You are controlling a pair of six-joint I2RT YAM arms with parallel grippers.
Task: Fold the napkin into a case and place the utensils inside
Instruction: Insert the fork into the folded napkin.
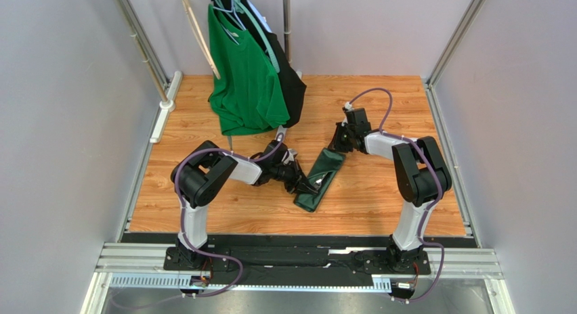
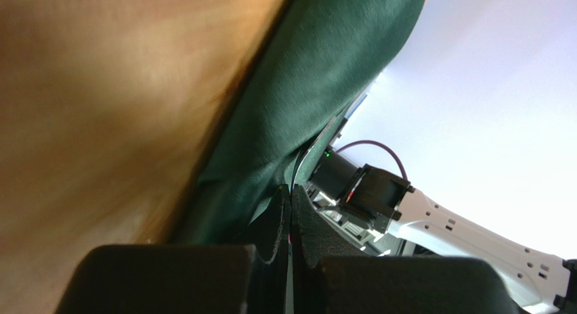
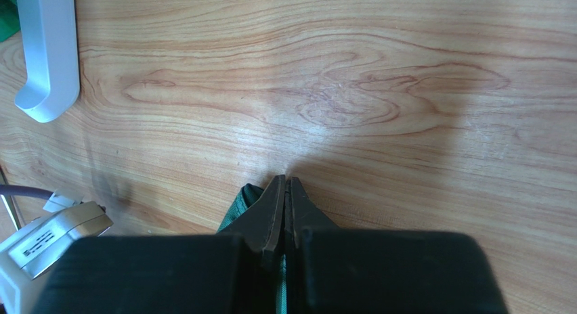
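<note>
The dark green napkin [image 1: 319, 182] lies on the wooden table as a narrow, long strip running from the far right toward the near left. My left gripper [image 1: 310, 187] sits at the strip's left edge near its middle. In the left wrist view that gripper [image 2: 291, 195] is shut, and the napkin [image 2: 318, 91] rises from its tips. My right gripper [image 1: 336, 148] is at the strip's far end. In the right wrist view it [image 3: 286, 182] is shut, with green napkin [image 3: 238, 209] showing between and beside its fingers. The utensils show in the napkin's fold near my left gripper's tips.
A bright green T-shirt [image 1: 247, 77] and a black garment [image 1: 292, 84] hang from a rack at the back, just behind the left arm. A white bracket [image 3: 44, 57] lies on the wood at the table's edge. Grey walls close in both sides.
</note>
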